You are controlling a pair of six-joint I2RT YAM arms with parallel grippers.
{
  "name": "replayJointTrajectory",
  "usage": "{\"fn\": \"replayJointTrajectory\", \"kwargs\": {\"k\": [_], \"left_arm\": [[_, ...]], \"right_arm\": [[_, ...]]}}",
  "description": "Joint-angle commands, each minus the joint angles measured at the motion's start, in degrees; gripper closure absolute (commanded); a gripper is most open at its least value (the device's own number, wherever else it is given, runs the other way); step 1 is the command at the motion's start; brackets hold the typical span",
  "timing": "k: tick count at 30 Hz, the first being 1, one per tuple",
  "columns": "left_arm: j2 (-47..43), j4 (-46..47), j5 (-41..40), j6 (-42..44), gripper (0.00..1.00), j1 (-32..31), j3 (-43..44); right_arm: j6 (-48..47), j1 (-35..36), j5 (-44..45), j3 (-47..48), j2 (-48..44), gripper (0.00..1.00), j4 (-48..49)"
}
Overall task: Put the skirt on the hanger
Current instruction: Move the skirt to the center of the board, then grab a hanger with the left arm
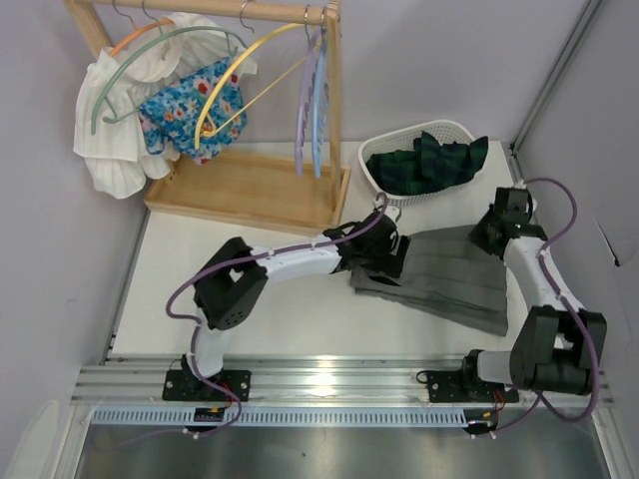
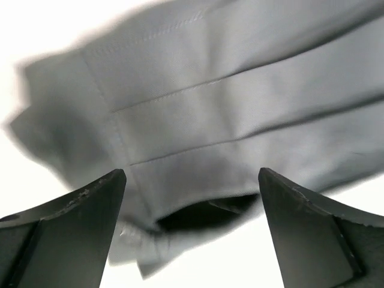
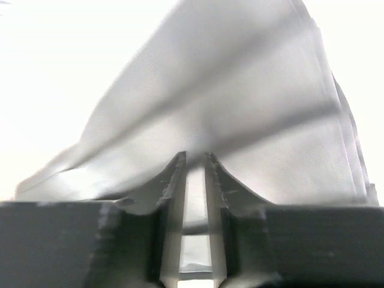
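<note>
Grey pleated skirt [image 1: 449, 279] lies flat on the white table [image 1: 250, 324], between the two arms, waistband end to the left and the wider hem fanning toward the near right. In the left wrist view the pleats and stitched seams are plain, with a dark opening at the near edge of the cloth. Left gripper [image 2: 192, 174] hangs over that end with its jaws spread wide and nothing between them. Right gripper [image 3: 195, 159] sits at the skirt's far right edge, jaws only a slit apart; I cannot tell whether cloth is caught in the slit. White basket [image 1: 411, 130] stands behind the skirt, just beside it, holding a bundle of dark green plaid cloth [image 1: 429, 160]. Wooden rack [image 1: 250, 185] at the far left carries a green hanger [image 1: 150, 48], a yellow hanger [image 1: 240, 70] and pale purple and blue hangers [image 1: 312, 100], plus a white frilled garment [image 1: 110, 130] and a blue floral one [image 1: 185, 110]. Bare table shows left of the skirt and in front of it; the hem's near corner lies close to the right arm.
</note>
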Motion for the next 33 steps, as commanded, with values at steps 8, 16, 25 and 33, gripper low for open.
{"fn": "replayJointTrajectory", "kwargs": {"k": [8,16,25,33], "left_arm": [[-32.6,-7.2,-5.6,6.7,0.00,0.3,-7.1],[-60.3,-14.3,-4.1,13.6,0.01,6.4,-12.6],[-54.9,-14.9,17.2,22.2,0.00,39.5,3.4],[-41.5,-7.4,34.6,25.2,0.04,55.3,17.4]], "right_arm": [[-5.7,12.1,-9.7,12.2,-13.8,0.01,0.0],[-5.1,27.9,-8.1,5.0,-17.2,0.01,6.3],[-4.5,34.1,-10.1,1.3,-14.4,0.00,11.0],[-4.5,35.5,-9.8,-0.6,-13.2,0.01,12.3]]}}
